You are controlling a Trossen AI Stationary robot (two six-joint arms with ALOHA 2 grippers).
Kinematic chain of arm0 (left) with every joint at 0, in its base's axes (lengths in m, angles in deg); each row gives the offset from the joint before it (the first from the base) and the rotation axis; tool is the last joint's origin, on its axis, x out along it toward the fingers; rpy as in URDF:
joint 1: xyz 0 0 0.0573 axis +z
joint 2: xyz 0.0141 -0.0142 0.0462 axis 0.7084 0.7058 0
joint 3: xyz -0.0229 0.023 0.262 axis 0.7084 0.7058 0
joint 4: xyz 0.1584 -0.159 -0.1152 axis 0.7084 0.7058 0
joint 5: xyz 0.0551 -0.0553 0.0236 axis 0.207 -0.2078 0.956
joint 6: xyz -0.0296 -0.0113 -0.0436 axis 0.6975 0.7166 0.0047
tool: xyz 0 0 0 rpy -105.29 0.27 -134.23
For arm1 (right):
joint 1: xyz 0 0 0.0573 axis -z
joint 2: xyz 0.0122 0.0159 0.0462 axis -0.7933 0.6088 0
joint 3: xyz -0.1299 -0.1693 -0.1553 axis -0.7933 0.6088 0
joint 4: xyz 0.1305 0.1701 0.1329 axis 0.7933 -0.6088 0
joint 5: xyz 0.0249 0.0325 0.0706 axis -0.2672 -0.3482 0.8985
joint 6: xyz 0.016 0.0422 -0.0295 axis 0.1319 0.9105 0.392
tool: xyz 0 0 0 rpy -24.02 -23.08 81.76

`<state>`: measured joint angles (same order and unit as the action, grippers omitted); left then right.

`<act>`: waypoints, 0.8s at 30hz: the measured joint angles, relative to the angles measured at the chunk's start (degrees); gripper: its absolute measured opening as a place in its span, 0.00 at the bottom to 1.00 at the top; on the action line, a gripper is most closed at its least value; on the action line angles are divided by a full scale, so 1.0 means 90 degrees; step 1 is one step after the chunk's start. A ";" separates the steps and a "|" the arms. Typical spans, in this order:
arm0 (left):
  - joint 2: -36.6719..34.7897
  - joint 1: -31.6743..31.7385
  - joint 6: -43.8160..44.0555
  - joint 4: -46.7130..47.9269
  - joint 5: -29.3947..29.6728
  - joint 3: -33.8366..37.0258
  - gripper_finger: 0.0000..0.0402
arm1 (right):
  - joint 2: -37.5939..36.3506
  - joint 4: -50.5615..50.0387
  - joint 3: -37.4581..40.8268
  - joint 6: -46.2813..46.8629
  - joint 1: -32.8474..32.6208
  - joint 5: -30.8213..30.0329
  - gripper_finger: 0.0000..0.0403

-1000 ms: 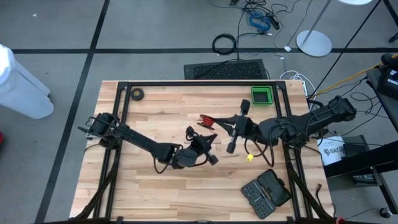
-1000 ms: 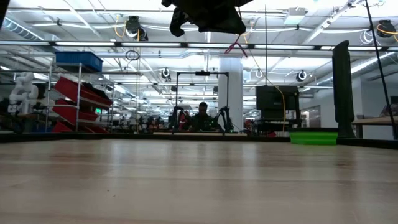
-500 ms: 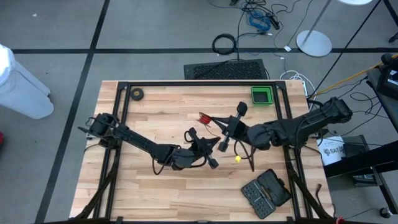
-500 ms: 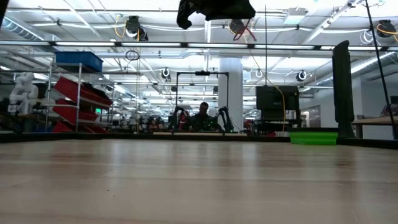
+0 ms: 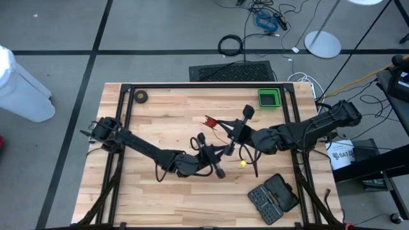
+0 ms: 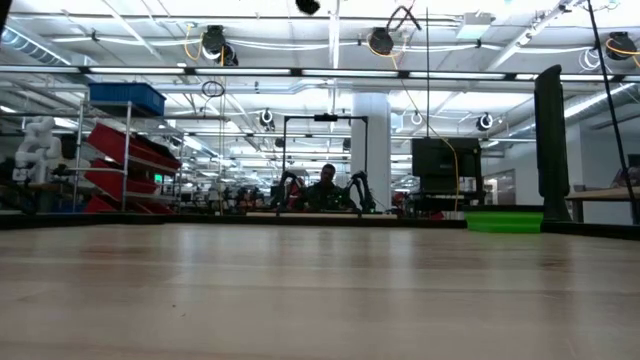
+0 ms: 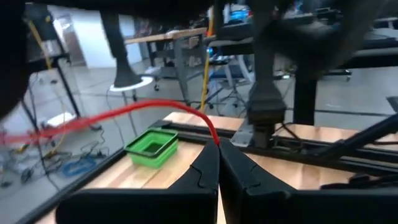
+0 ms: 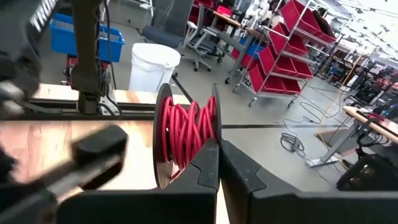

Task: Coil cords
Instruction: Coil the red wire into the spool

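Note:
The cords are one thin red cord (image 7: 149,107) wound on a small black reel (image 8: 186,140). Above the table's middle, the reel (image 5: 211,121) shows red at the tip of my right gripper (image 5: 222,130), which reaches in level from the table's right. My left gripper (image 5: 223,152) comes in level from the left, just nearer than the reel, and is shut on a free stretch of the cord. Both are high above the wood. The low view catches only a small dark bit and a loop at its top edge. My left gripper pinches a single strand of the red cord (image 7: 214,138) between its two fingertips. The fingers are level and lie across the strand. From the fingertips the cord arcs away in the air, clear of the table. My right gripper is shut at the rim of one black flange (image 8: 215,127) of the reel, beside the wound red cord. The fingertips hide the exact spot they pinch. The fingers come in level from the table's right, and the reel stands on edge, clear of the table.
A green bin (image 5: 269,98) stands at the far right of the table. An open black tool case (image 5: 273,198) lies near the right front corner and a small black roll (image 5: 140,97) at the far left. Black frame rails (image 5: 192,86) edge the table.
My left gripper has risen with the cord, out of the top of the low view, and has rolled somewhat. My right gripper has come down slightly and turned a little with the reel. Both have stayed shut.

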<state>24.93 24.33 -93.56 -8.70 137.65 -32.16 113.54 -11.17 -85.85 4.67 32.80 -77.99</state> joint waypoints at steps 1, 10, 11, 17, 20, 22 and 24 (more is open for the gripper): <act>0.0000 -0.0035 -0.0127 0.0021 -0.0033 -0.0073 0.00 | 0.0000 -0.0024 0.0000 -0.0014 0.0000 -0.0002 0.00; -0.0083 -0.0282 -0.0632 0.0934 -0.0003 -0.0713 0.00 | 0.0000 -0.0194 0.0000 -0.0014 -0.0001 0.0014 0.00; -0.0118 -0.0291 -0.0622 0.1188 0.0076 -0.0782 0.00 | 0.0000 -0.0193 0.0000 -0.0016 0.0000 0.0022 0.00; -0.0272 -0.0291 -0.0130 0.2450 0.0334 -0.1003 0.00 | 0.0000 -0.0192 0.0000 -0.0017 -0.0018 0.0066 0.00; -0.0361 -0.0310 -0.0114 0.2580 0.0480 -0.1017 0.00 | 0.0000 -0.0192 0.0000 -0.0103 -0.0032 0.0068 0.00; -0.0431 -0.0342 -0.0113 0.2662 0.0523 -0.1015 0.00 | 0.0000 -0.0190 0.0001 -0.0130 -0.0046 0.0069 0.00; -0.0537 -0.0379 -0.0124 0.2716 0.0523 -0.1015 0.00 | 0.0000 -0.0192 0.0002 -0.0135 -0.0046 0.0070 0.00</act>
<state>20.09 20.92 -94.67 15.74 142.36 -41.30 113.54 -12.89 -85.83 3.45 32.38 -77.35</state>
